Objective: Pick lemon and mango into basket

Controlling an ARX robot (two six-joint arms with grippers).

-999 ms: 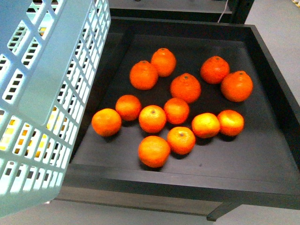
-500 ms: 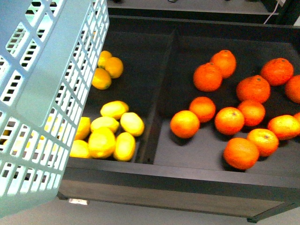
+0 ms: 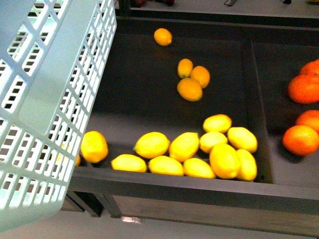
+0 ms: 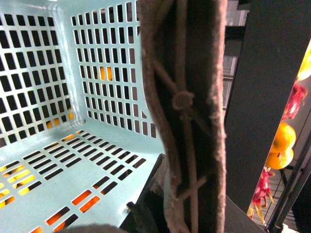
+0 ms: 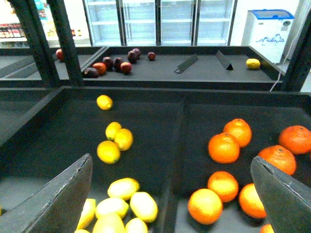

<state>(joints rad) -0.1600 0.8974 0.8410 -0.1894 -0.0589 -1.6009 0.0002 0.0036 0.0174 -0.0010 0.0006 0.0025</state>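
Note:
The pale teal basket (image 3: 45, 99) hangs at the left of the front view, in front of a dark shelf tray. Its slotted inside (image 4: 73, 121) and brown handle (image 4: 187, 111) fill the left wrist view, where my left gripper is shut on the handle. Several yellow lemons (image 3: 184, 146) lie in a heap at the tray's front, with a few more (image 3: 190, 88) further back. They also show in the right wrist view (image 5: 121, 189). My right gripper (image 5: 170, 204) is open and empty above the divider between lemons and oranges. I cannot make out a mango.
Oranges (image 3: 301, 139) lie in the compartment to the right, behind a dark divider (image 3: 256, 99); they also show in the right wrist view (image 5: 223, 147). A further shelf holds dark red fruit (image 5: 114, 64). Glass-door fridges stand behind.
The front view has swung left: the oranges slid off to the right edge and the lemon compartment now fills the middle. The basket keeps its place at the left.

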